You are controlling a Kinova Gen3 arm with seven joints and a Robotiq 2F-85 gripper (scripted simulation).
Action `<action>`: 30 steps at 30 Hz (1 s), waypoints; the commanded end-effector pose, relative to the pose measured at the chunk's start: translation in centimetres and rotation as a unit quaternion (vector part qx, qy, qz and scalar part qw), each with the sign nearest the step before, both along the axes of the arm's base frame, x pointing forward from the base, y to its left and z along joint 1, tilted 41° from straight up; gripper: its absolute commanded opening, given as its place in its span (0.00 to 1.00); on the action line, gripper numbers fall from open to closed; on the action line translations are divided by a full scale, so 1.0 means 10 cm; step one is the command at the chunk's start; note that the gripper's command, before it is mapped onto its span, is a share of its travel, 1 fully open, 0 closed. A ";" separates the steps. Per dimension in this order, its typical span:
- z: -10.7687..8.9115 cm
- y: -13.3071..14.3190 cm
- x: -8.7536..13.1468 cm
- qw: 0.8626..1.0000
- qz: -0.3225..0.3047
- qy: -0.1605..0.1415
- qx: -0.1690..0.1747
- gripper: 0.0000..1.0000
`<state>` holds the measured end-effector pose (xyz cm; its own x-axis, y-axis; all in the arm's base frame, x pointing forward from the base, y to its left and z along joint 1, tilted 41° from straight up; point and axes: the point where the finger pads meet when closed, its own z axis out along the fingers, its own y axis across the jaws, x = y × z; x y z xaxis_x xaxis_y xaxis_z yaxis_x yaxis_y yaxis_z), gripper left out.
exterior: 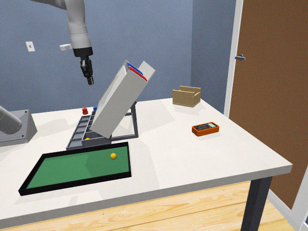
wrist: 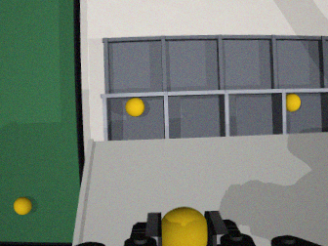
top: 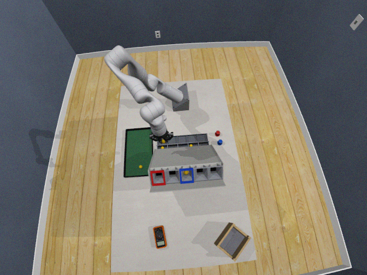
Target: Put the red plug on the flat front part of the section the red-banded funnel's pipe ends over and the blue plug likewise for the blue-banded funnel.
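My gripper [top: 163, 141] [exterior: 90, 84] [wrist: 183, 229] is shut on a yellow marble, above the cover's [wrist: 146, 171] lower left part. One marble [top: 161, 147] [wrist: 135, 106] lies in the leftmost section, another [top: 190, 145] [wrist: 293, 102] in the fourth from the left. One more [top: 185, 172] sits in the funnel with the blue band [top: 181, 176]. The funnel with the red band [top: 158, 184] [exterior: 138, 74] shows no marble. One marble [top: 140, 166] [exterior: 112, 156] [wrist: 22, 206] lies in the green tray [top: 124, 154] [exterior: 74, 183]. The red plug [top: 217, 133] [exterior: 85, 111] and blue plug [top: 219, 142] [exterior: 95, 108] stand beside the sections' right end.
The tilted funnel housing [top: 183, 156] [exterior: 117, 104] rises high beside the gripper. An orange multimeter [top: 160, 237] [exterior: 205, 129] and a wooden box [top: 232, 241] [exterior: 186, 98] stand on the table beyond the funnels. The robot's base [top: 181, 106] is behind the sections.
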<state>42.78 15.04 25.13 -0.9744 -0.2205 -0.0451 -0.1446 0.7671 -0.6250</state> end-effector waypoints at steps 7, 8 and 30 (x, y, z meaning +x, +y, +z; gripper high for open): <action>-0.18 0.52 0.04 1.000 0.002 0.004 -0.014 0.00; -0.18 0.52 0.04 1.000 0.002 0.004 -0.014 0.00; -0.53 2.16 0.78 1.000 0.014 -0.005 0.001 0.00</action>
<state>44.46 35.09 19.90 -0.9659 -0.2520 -0.0597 -0.1601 0.7625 -0.6269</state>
